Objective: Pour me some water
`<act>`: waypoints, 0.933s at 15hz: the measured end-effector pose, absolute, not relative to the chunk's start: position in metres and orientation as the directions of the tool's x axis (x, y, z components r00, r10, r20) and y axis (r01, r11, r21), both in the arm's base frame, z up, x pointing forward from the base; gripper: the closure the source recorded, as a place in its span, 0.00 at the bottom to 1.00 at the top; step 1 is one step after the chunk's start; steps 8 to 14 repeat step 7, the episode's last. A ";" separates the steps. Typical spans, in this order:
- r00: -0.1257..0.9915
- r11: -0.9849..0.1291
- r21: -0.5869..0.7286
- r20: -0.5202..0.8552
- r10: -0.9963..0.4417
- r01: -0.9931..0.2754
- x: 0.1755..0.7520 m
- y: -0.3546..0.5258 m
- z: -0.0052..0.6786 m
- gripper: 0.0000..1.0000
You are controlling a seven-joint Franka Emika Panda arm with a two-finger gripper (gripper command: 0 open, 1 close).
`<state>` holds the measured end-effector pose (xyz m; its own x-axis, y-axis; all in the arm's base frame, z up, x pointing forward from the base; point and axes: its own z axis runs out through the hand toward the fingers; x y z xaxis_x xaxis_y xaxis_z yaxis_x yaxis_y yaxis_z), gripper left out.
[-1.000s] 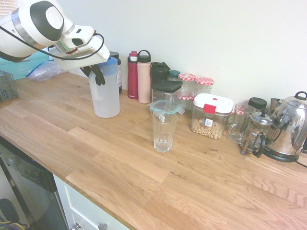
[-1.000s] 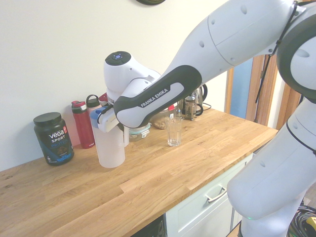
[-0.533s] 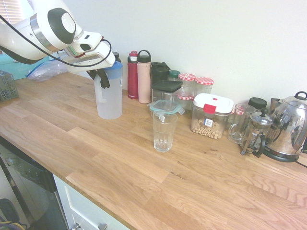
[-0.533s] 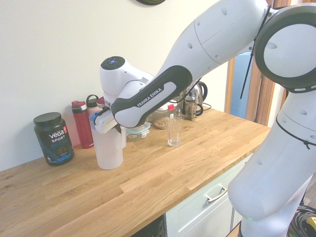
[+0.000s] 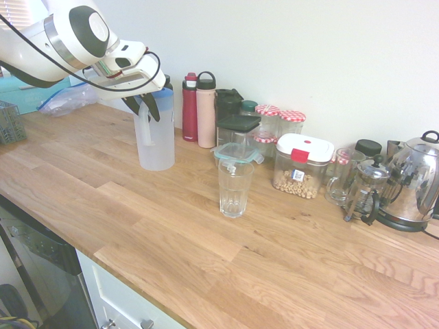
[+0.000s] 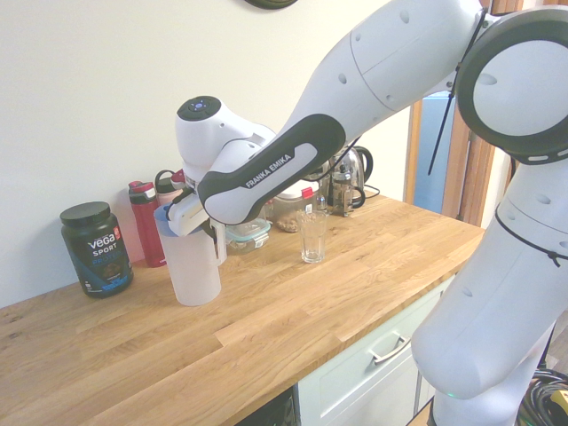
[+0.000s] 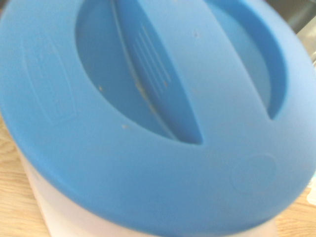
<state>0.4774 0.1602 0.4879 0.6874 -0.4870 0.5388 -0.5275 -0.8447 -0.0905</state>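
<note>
You have the tall frosted-white plastic jug with blue lid point(image 5: 155, 140) standing on the wooden table point(image 5: 206, 233) at the frame's left, where it stood a second ago. The tool point(image 5: 142, 107) sits at its handle; earlier clamped, its grip is now opening. Ribbed clear drinking glass point(image 5: 234, 187): centre, well apart, unmoved.
</note>
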 end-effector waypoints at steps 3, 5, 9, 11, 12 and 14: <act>0.716 -0.825 -0.074 0.457 -0.528 -0.561 0.474 0.162 0.498 0.00; 0.749 -0.816 -0.056 0.365 -0.553 -0.575 0.465 0.159 0.512 0.00; 0.760 -0.798 -0.013 0.297 -0.578 -0.602 0.449 0.149 0.534 0.00; 0.760 -0.798 -0.013 0.297 -0.578 -0.602 0.449 0.149 0.534 0.00; 0.760 -0.798 -0.013 0.297 -0.578 -0.602 0.449 0.149 0.534 0.00; 0.760 -0.798 -0.013 0.297 -0.578 -0.602 0.449 0.149 0.534 0.00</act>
